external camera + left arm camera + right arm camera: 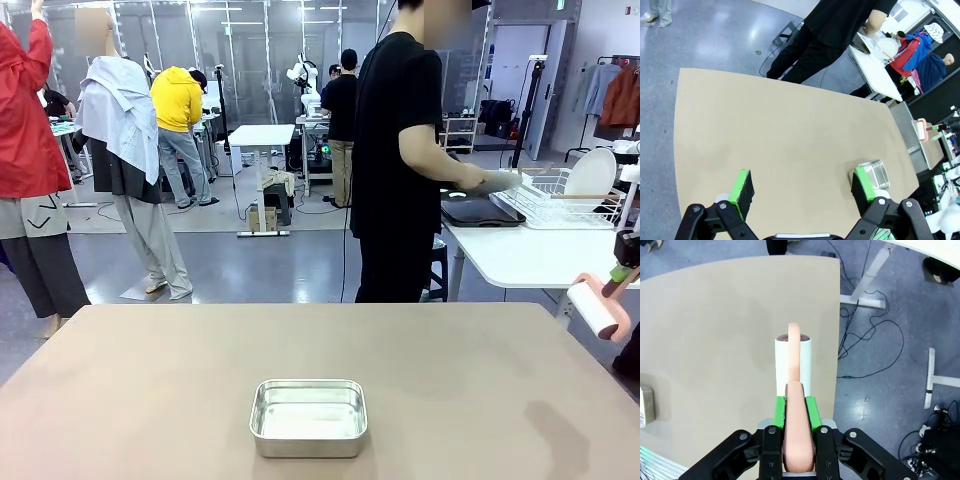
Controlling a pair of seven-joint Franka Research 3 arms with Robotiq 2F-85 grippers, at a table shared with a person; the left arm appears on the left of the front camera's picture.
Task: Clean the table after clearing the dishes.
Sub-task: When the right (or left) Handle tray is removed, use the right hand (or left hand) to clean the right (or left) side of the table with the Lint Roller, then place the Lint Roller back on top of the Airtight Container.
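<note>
From the front camera I see the wide, matte taupe-brown table (pixel 150 400) stretching toward a person in a black T-shirt (pixel 395 150), who stands at the far side turned toward a smaller white table (pixel 530 260). A small rectangular steel pan (pixel 308 417) sits on the brown top near my edge, about the middle. On the white table a dark brown rectangular tray (pixel 482 211) lies beside a white wire rack (pixel 560 205) with a round white plate (pixel 590 173) standing upright in it; the person's hand (pixel 470 180) is over the tray. At the right edge the pink-handled white roller (pixel 597 305) hangs in the air off the brown table's right side; the right gripper's fingers are hard to make out here.

On my left wrist camera, the left gripper (pixel 802 187) has its green pads spread wide with nothing between them, above bare tabletop. The steel pan shows just beyond one pad, and the person is at the far edge.

On my right wrist camera, the right gripper (pixel 796 410) is clamped on the roller's pink handle, green pads pressed to either side of it. The white roll points away from the wrist, above the table's edge, with grey floor and cables to one side.
</note>
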